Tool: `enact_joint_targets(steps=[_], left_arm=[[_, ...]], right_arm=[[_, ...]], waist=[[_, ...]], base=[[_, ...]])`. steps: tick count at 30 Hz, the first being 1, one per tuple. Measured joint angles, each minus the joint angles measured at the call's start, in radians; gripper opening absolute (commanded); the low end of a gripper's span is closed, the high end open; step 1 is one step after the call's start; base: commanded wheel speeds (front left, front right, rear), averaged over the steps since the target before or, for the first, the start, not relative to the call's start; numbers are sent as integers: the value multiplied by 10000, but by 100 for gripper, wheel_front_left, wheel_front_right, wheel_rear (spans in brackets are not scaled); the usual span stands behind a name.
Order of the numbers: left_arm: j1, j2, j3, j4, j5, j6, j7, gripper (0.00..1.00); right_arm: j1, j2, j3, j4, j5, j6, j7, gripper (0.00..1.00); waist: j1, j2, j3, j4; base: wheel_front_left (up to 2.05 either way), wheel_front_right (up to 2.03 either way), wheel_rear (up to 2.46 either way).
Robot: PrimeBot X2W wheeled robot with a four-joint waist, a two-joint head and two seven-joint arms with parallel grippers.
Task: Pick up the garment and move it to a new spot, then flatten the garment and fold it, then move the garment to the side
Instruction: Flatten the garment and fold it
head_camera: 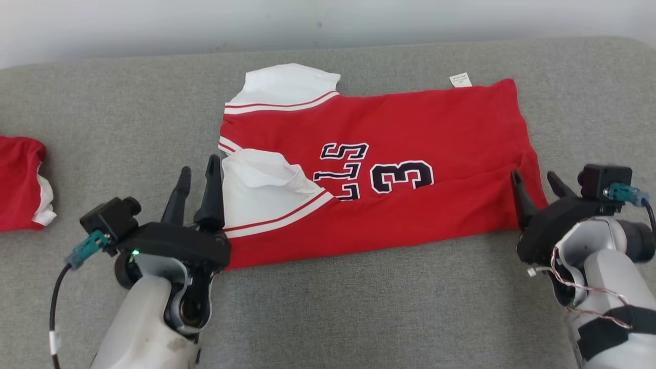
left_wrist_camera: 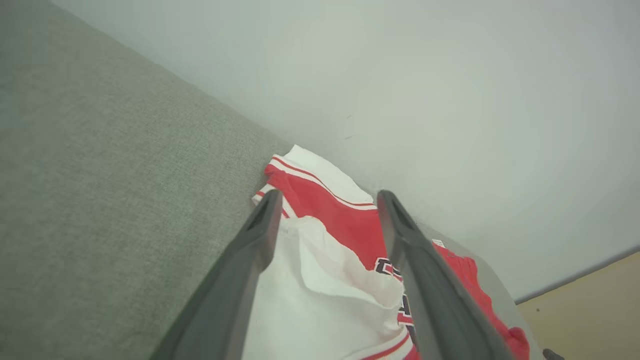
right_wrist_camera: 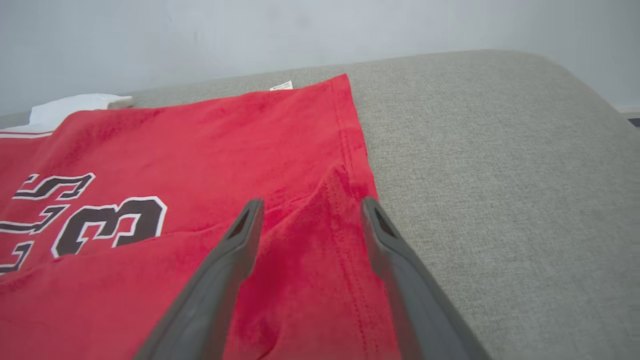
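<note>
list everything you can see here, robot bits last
jersey: one, red with white sleeves and a dark 3, spread across the middle of the cushion
label: one, white, at the jersey's far edge
second garment: one, red and white, bunched at the left edge of the head view
cushion: one, grey, under everything
wall: one, pale, behind the cushion
floor: one patch, tan, lower right corner of the left wrist view
left claw: one, dark, open, at the near white sleeve
right claw: one, dark, open, at the jersey's near right corner
</note>
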Motion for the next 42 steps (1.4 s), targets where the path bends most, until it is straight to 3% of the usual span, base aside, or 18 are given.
enact_joint_targets(steps=[6, 14, 19, 28, 29, 30, 31, 32, 33, 34, 42], left_arm=[[1185, 514, -510, -629, 2314, 466, -50, 100], [2091, 1212, -1762, -326, 4121, 1417, 405, 100], [2079, 1386, -1985, -67, 4475, 1850, 809, 100], [1843, 1321, -1994, -50, 4433, 2019, 1099, 100], [1831, 1296, -1964, -29, 4343, 2004, 1137, 72], [1814, 1252, -1935, -13, 4190, 1985, 1191, 72], [1766, 1250, -1958, 12, 4176, 1939, 1227, 44], [1715, 1252, -1960, 38, 4165, 1914, 1283, 0], [1688, 1235, -1952, 65, 4109, 1856, 1344, 0], [1663, 1227, -1969, 100, 4086, 1829, 1350, 0], [1876, 1124, -1981, 163, 3841, 1651, 1379, 0]], right_arm=[[616, -221, -401, 349, -38, 2, 594, 100], [795, -159, -1078, 453, -700, 2, 1728, 100], [591, -81, -1308, 468, -1126, 2, 2261, 100], [166, 213, -1237, 640, -759, -10, 3093, 100], [156, 222, -1168, 635, -612, -31, 3187, 100], [157, 221, -1104, 608, -500, -33, 3244, 100], [158, 209, -1049, 581, -401, -35, 3294, 100], [163, 199, -997, 548, -301, -38, 3304, 57], [175, 184, -953, 527, -226, -44, 3304, 22], [189, 167, -905, 512, -142, -44, 3302, 0], [815, 136, -863, 71, 464, -13, 2656, 0]], waist=[[-2, 0, -369, -18], [-2, 0, -431, -79], [-2, 0, -266, -98], [-3, -2, 112, -24], [-3, -3, 142, -16], [-3, -3, 168, -10], [-3, -3, 189, -7], [-3, -3, 205, -7], [-3, -3, 210, -12], [-3, -3, 206, -17], [0, 0, -174, -44]], base=[[0, 0, 0], [0, 0, 0], [0, 0, 0], [0, 0, 0], [0, 0, 0], [0, 0, 0], [0, 0, 0], [0, 0, 0], [0, 0, 0], [0, 0, 0], [0, 0, 0]])
